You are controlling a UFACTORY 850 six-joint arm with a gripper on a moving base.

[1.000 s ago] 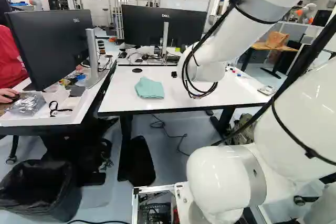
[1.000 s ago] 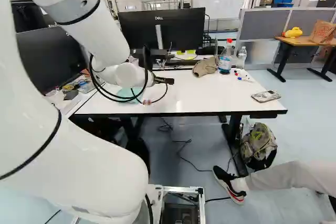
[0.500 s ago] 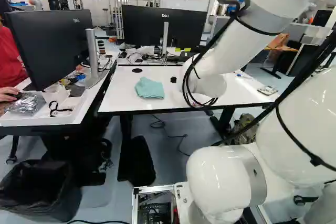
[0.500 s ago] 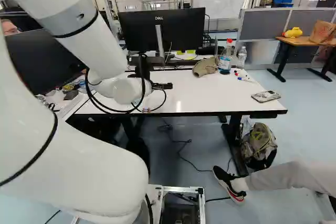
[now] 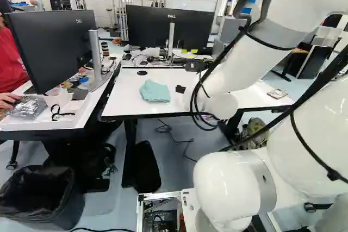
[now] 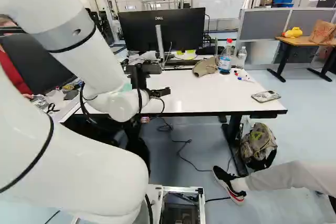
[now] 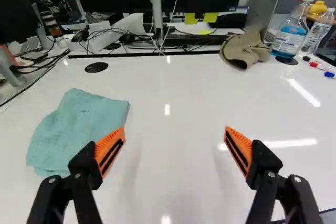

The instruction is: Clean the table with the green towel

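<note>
Gripper [image 6: 160, 92] hangs over the white tabletop [image 7: 170, 182], fingers spread wide; the folded green towel [image 7: 79, 127] lies near one finger. A spray bottle [image 7: 291, 34] stands beside the tan cap [image 7: 242, 50].

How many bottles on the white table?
2. At the white table's far side: the spray bottle beside the tan cap, and the water bottle nearer the markers. Others may be hidden behind them.
</note>
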